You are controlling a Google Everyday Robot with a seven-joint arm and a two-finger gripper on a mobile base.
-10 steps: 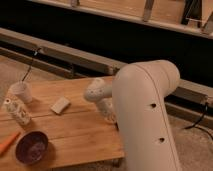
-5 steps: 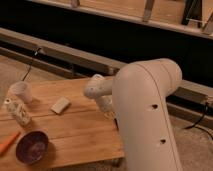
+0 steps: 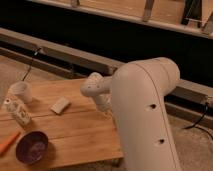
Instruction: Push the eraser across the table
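The eraser [image 3: 60, 105], a small pale cream block, lies flat on the wooden plank table [image 3: 85, 130], left of centre. My white arm fills the right foreground. Its wrist bends down over the table's far right part. The gripper [image 3: 103, 106] hangs below the wrist, just above the tabletop, to the right of the eraser and a short gap away from it. It is not touching the eraser.
A white cup [image 3: 21, 92] stands at the table's far left. A patterned white bottle [image 3: 17, 111] lies in front of it. A purple bowl [image 3: 32, 147] and an orange stick [image 3: 9, 143] sit at the front left. A dark wall with ledges runs behind.
The wrist and gripper have edged slightly left toward the eraser. The eraser and other items have not moved.
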